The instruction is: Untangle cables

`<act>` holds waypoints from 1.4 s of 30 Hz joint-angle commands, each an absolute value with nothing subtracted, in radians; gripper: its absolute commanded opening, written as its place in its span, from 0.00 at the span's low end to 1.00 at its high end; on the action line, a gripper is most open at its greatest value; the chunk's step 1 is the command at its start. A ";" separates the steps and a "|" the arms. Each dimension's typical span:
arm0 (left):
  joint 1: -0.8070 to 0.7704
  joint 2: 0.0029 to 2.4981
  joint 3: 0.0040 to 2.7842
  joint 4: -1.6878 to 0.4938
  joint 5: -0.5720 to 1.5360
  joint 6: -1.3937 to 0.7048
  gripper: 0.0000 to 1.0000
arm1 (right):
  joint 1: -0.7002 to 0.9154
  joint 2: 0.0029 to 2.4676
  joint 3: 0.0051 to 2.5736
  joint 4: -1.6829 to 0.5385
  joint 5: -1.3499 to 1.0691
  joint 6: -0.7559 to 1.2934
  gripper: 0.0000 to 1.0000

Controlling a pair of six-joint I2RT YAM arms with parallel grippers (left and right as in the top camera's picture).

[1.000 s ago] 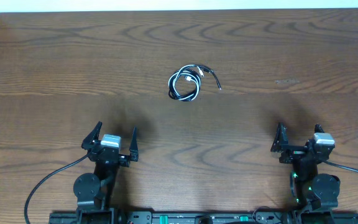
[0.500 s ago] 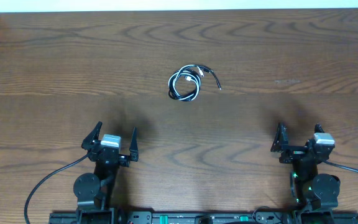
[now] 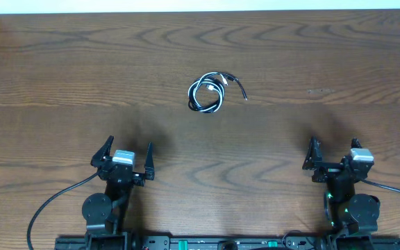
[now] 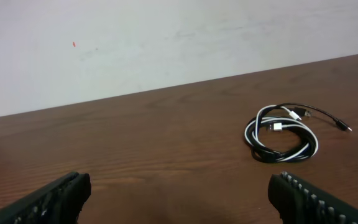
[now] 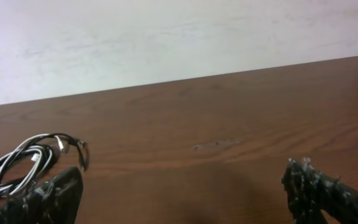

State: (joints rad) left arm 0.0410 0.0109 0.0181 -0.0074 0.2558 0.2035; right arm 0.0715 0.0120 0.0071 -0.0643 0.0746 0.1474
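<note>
The cables (image 3: 207,93) lie in one small coiled bundle of thin white and black cords near the middle of the wooden table, a black end trailing right. The left wrist view shows the cables (image 4: 281,132) ahead to the right; the right wrist view has the cables (image 5: 27,162) at far left. My left gripper (image 3: 126,157) rests near the front edge at left, open and empty, well short of the bundle. My right gripper (image 3: 333,155) sits at front right, also open with nothing between its fingers. Both grippers (image 4: 180,194) (image 5: 185,193) show wide gaps in the wrist views.
A pale wall borders the table's far edge (image 3: 200,11). A faint scuff mark (image 3: 321,91) lies on the wood at right. Thick black arm cables (image 3: 54,201) run along the front by the arm bases.
</note>
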 commanded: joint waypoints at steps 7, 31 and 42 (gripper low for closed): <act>0.036 0.020 0.019 -0.052 0.250 0.174 0.97 | 0.076 0.007 0.006 -0.071 -0.060 0.133 0.99; 0.036 0.565 0.488 -0.267 0.254 0.115 0.97 | 0.076 0.113 0.241 -0.310 -0.161 0.133 0.99; 0.033 0.865 0.921 -0.548 0.303 0.080 0.96 | 0.076 0.506 0.625 -0.499 -0.205 0.133 0.99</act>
